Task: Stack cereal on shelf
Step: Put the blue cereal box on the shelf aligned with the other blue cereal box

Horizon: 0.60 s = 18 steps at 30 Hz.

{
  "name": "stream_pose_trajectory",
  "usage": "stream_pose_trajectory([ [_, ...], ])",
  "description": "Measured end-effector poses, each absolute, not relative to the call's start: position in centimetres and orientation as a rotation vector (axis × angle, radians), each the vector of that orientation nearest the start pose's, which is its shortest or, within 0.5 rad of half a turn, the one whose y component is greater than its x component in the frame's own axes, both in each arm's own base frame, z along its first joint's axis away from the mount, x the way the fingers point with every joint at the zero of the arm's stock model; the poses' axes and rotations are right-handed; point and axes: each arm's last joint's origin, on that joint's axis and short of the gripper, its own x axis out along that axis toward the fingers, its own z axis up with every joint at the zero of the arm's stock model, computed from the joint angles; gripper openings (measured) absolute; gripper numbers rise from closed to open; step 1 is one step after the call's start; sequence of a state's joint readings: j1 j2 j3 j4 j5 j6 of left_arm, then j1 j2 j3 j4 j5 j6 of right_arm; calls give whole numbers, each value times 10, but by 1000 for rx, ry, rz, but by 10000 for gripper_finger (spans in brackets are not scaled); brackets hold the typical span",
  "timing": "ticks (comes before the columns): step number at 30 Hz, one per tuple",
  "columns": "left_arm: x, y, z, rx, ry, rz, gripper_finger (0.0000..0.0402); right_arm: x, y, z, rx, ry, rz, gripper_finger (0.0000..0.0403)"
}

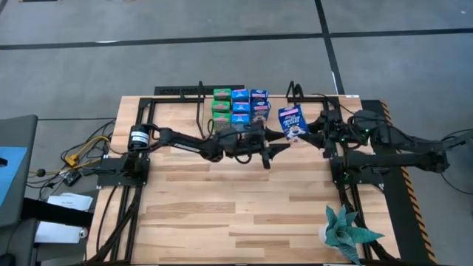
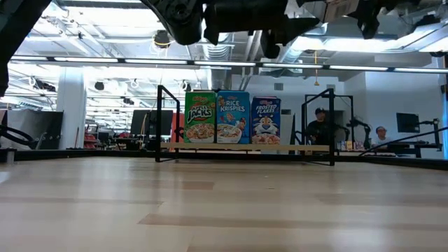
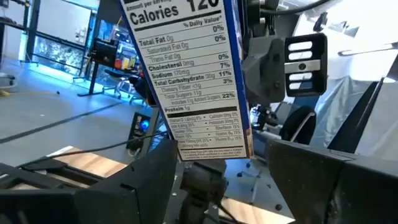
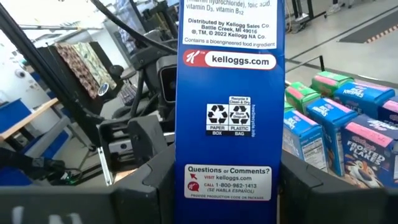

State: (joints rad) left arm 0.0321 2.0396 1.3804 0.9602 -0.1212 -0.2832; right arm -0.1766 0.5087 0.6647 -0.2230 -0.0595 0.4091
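Pincers meet above the counter [image 1: 244,214], just right of the shelf [image 1: 185,92]: the right pincer [image 1: 310,131] is clamped on a dark blue box [image 1: 292,121], while the left pincer [image 1: 275,148] stands parted at its lower edge. Farther back, cereal [image 1: 239,106] fills the shelf in rows.

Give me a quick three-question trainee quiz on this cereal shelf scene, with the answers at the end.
1. Fill in: on the shelf, the middle front box reads ___.
2. The right gripper, facing the left gripper, has its jaws shut on the held box. Which cereal is it? A Frosted Flakes, B Apple Jacks, C Rice Krispies.
3. True or false: the shelf is empty.
Key: 1 Rice Krispies; 2 A; 3 false.
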Motion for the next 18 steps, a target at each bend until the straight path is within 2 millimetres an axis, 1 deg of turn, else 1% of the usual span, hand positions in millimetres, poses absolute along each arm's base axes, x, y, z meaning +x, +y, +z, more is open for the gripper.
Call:
stream_pose_trajectory([
  [2,462,20,264,-288,-314,117,246,117,-19,322,415,48,-126,203],
  [7,461,23,265,-337,-321,101,263,118,-16,323,391,49,-95,201],
  [12,460,23,269,-372,-371,64,265,118,-14,323,376,58,-69,203],
  [15,460,25,269,-394,-371,66,265,119,-12,323,372,62,-57,202],
  [18,460,27,269,-409,-366,33,265,119,-11,323,371,59,-51,201],
])
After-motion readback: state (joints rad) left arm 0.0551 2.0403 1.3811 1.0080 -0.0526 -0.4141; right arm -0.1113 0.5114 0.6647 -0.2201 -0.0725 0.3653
